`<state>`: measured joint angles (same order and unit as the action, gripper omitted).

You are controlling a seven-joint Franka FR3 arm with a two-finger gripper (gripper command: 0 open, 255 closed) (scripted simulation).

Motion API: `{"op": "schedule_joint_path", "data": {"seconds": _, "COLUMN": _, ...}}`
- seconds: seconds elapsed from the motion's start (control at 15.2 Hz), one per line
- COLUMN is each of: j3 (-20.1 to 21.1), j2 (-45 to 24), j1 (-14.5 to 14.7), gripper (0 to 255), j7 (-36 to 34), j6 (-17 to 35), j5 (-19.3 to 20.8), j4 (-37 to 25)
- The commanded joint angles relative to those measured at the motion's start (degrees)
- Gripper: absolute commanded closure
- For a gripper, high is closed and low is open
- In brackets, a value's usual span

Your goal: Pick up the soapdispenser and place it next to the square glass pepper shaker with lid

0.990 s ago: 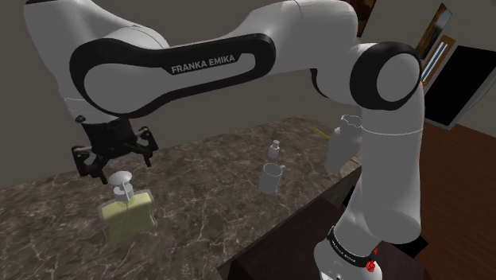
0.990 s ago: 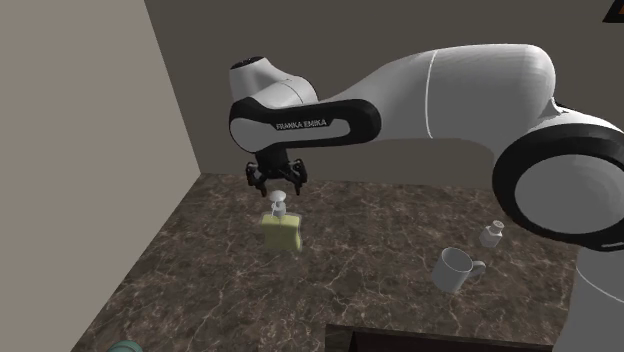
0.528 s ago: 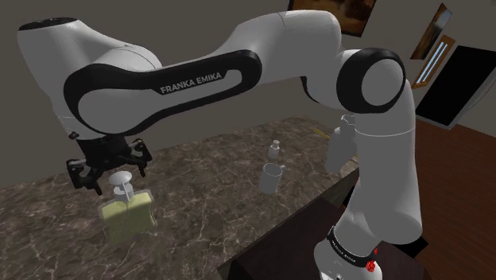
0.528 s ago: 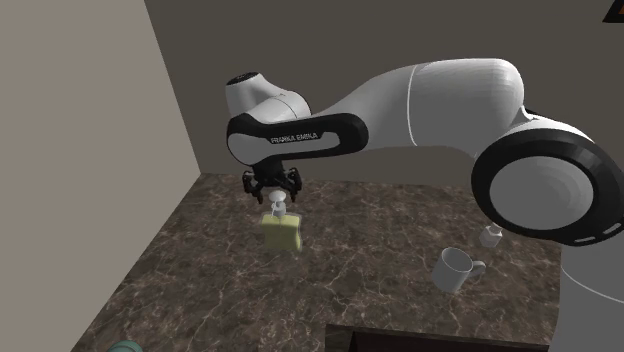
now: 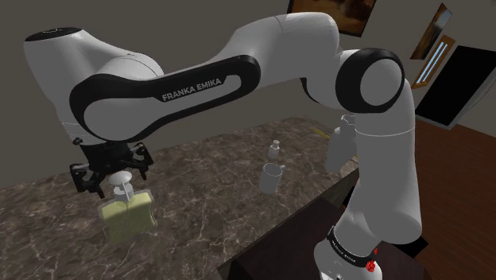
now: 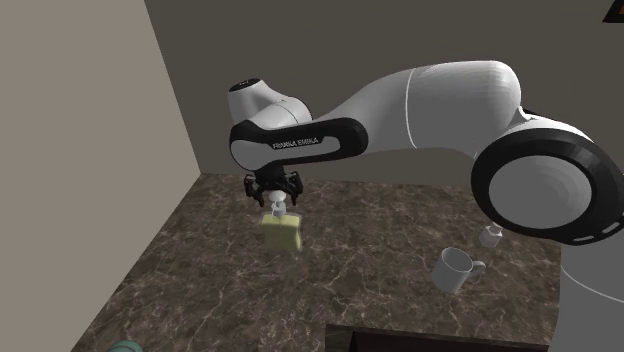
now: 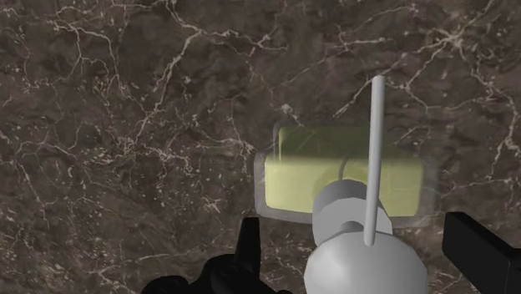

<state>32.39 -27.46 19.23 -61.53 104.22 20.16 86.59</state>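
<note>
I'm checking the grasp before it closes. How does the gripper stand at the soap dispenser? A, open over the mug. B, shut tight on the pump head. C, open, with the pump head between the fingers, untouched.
C: in the wrist view the fingers of the gripper stand apart, the pump head of the soap dispenser between them with gaps.

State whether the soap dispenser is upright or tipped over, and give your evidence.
Upright. The soap dispenser stands on its flat base on the counter, its pump pointing straight up under the gripper.
</note>
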Motion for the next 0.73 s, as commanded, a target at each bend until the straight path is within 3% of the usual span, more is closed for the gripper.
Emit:
{"op": "schedule_joint_path", "data": {"seconds": 0.0, "j3": 0.0, "j2": 0.0, "j1": 0.0, "gripper": 0, "j7": 0.0, "j6": 0.0, "j5": 0.0, "j4": 0.0}}
{"op": "schedule_joint_path", "data": {"seconds": 0.07, "j3": 0.0, "j2": 0.0, "j1": 0.0, "gripper": 255, "j7": 0.0, "j6": 0.0, "j5": 0.0, "j4": 0.0}}
{"op": "schedule_joint_path", "data": {"seconds": 0.66, "j3": 0.0, "j2": 0.0, "j1": 0.0, "gripper": 255, "j7": 0.0, "j6": 0.01, "j5": 0.0, "j4": 0.01}}
